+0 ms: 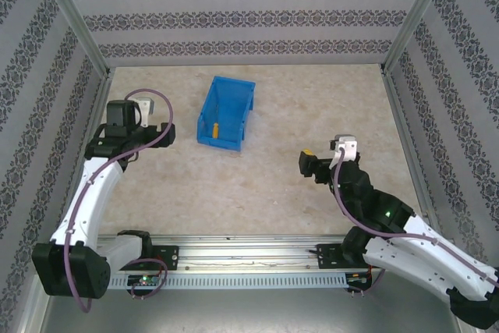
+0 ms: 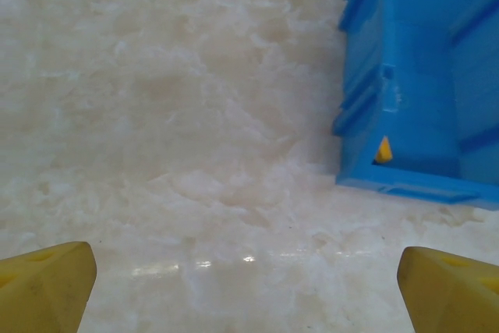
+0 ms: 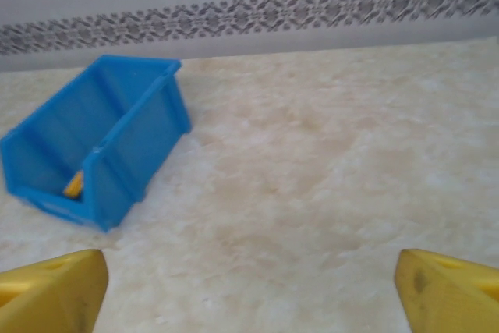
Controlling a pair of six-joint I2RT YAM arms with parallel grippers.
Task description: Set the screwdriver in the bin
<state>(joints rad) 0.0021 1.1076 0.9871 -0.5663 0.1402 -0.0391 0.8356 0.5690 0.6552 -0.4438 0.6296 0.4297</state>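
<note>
The bright blue bin [image 1: 224, 112] stands on the table at mid-back, its low front edge toward the arms. The screwdriver [image 1: 215, 126] lies inside it, and its orange-yellow handle shows near the front left corner. The left wrist view catches the bin [image 2: 421, 83] at upper right with the handle's tip [image 2: 383, 150] peeking out. In the right wrist view the bin [image 3: 93, 138] sits far left with the screwdriver [image 3: 74, 184] in it. My left gripper [image 1: 121, 115] [image 2: 245, 302] is open and empty, left of the bin. My right gripper [image 1: 306, 163] [image 3: 249, 294] is open and empty, right of it.
Patterned walls [image 1: 242, 17] with metal posts enclose the table on the back and both sides. Beige marbled tabletop [image 1: 296, 107] stretches around the bin. A metal rail [image 1: 249, 259] with the arm bases runs along the near edge.
</note>
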